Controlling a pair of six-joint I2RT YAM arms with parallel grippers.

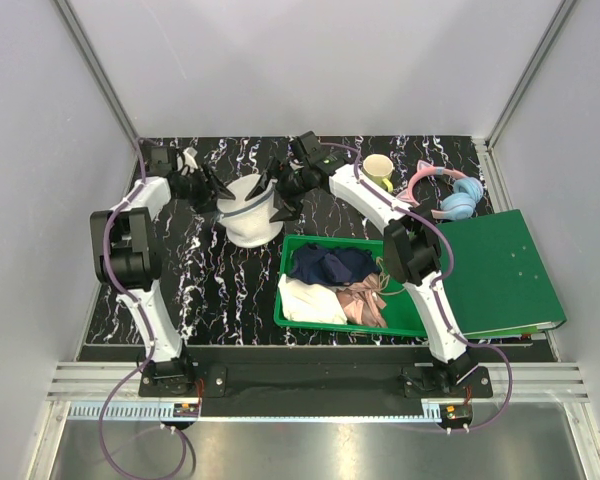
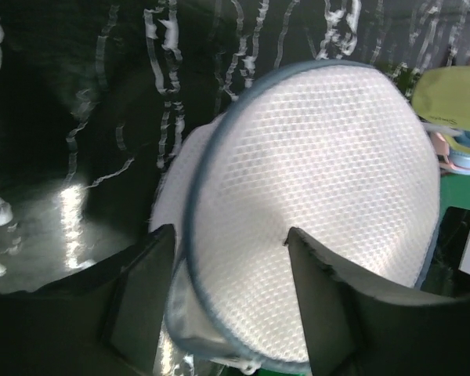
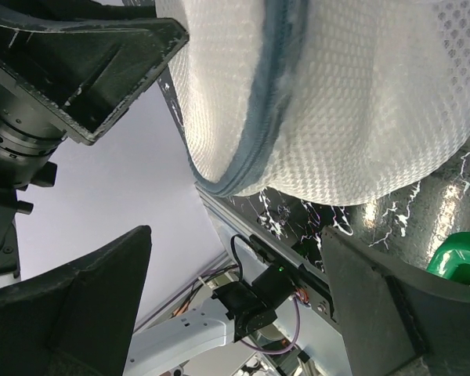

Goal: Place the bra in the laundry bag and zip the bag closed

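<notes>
**Both arms reach to the back, tools facing each other**

The left arm point(image 1: 130, 255) rises from its base, folds at the elbow and stretches toward the far side. The left tool point(image 1: 213, 186) points rightward with its jaws apart. The right arm point(image 1: 412, 255) leans far over to the left. The right tool point(image 1: 275, 198) points back at its partner, its fingers point(image 3: 102, 305) spread wide. The two tools are near each other but apart.

laundry bag point(image 2: 321, 196): white honeycomb mesh cloth, looking soft and matt, light glowing through it. rim band point(image 3: 266, 94) showing as dull blue-grey woven tape. table point(image 2: 70, 227) top gleaming glossy, black with white marble veining, throwing back glare. fingers point(image 2: 141, 305) of left gripper point(image 2: 227, 243) reading as matt black plastic, edges looking rough. tray point(image 1: 405, 322) shining as smooth green plastic.
</notes>
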